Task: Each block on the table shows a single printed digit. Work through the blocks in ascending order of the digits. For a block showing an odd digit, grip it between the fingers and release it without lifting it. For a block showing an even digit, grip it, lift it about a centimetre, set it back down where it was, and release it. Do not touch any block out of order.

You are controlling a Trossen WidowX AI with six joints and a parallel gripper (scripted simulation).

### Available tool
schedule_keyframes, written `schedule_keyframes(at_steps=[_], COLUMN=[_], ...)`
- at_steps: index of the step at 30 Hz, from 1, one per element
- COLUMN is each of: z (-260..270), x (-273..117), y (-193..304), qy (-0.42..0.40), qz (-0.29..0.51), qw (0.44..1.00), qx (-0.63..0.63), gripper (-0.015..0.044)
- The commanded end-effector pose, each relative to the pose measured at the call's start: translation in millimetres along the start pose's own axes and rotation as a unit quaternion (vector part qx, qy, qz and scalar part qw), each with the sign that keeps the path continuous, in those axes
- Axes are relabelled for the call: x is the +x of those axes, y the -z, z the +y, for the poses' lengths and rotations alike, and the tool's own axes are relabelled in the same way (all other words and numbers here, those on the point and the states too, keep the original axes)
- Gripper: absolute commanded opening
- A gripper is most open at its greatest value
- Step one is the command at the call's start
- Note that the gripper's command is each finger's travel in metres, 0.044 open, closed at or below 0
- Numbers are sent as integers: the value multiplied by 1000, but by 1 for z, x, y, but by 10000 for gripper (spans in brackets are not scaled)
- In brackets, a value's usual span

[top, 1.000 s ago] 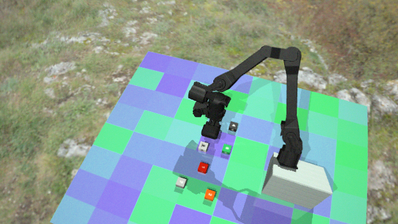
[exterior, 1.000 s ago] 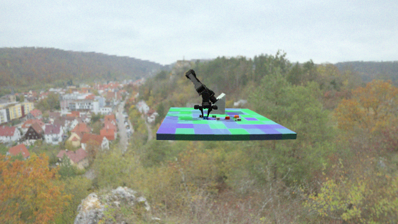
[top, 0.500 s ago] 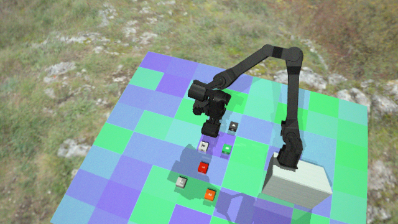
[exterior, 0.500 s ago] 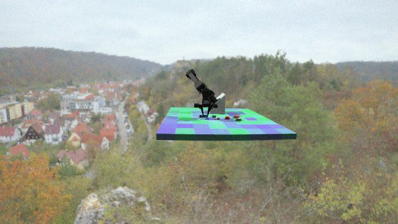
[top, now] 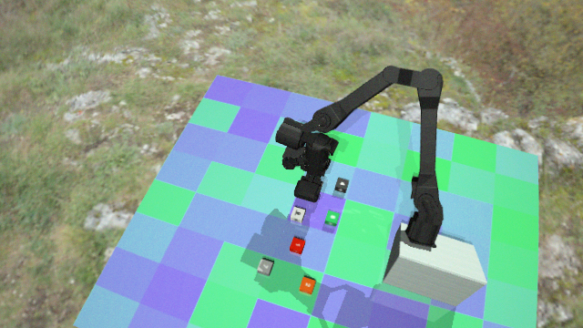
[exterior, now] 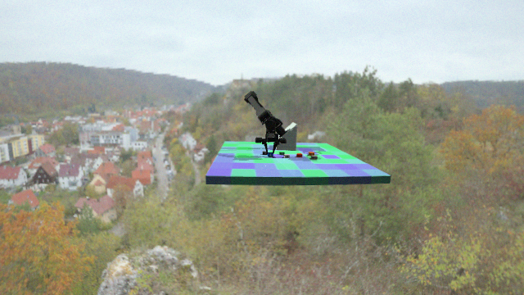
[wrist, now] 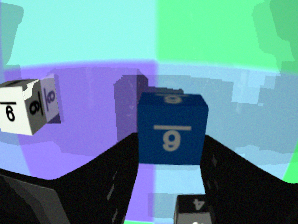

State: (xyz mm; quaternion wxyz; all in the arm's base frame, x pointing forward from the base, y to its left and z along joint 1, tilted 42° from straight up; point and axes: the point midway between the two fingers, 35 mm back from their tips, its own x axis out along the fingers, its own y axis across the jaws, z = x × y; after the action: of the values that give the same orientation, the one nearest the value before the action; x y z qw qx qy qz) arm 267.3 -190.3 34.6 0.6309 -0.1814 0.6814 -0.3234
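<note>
My gripper (exterior: 270, 153) (wrist: 169, 141) is shut on a blue block (exterior: 270, 155) (wrist: 171, 120), with a finger on either side. The block's barred digit reads as a 6 or 9; it is upright, at or just above the table, and hidden under the arm in the top view. A white block (top: 298, 214) (wrist: 34, 112) with a barred digit stands beside it. A black block (top: 342, 184) (wrist: 192, 205) shows a 4. A green block (top: 332, 218), a red block (top: 297, 245), a grey block (top: 265, 266) and an orange block (top: 307, 285) stand apart; their digits are too small to read.
The checkered table (top: 173, 200) (exterior: 278, 172) carries the arm's pale base box (top: 437, 269) at its right side. The black block is close to the gripper on the base side, and the white block is close on another side. The arm's shadow falls across the red, grey and orange blocks.
</note>
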Motion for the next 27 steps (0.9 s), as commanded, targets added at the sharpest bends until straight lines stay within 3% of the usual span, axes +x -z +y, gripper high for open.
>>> schedule_keyframes(at_steps=[1, 12, 22, 27], z=[1, 1, 1, 1], x=[6, 7, 7, -4], y=[1, 2, 2, 1], qy=[1, 1, 1, 1], qz=[3, 3, 3, 3], qw=[1000, 1000, 1000, 1000], qx=[-4, -4, -4, -4], gripper=[120, 120, 383, 400])
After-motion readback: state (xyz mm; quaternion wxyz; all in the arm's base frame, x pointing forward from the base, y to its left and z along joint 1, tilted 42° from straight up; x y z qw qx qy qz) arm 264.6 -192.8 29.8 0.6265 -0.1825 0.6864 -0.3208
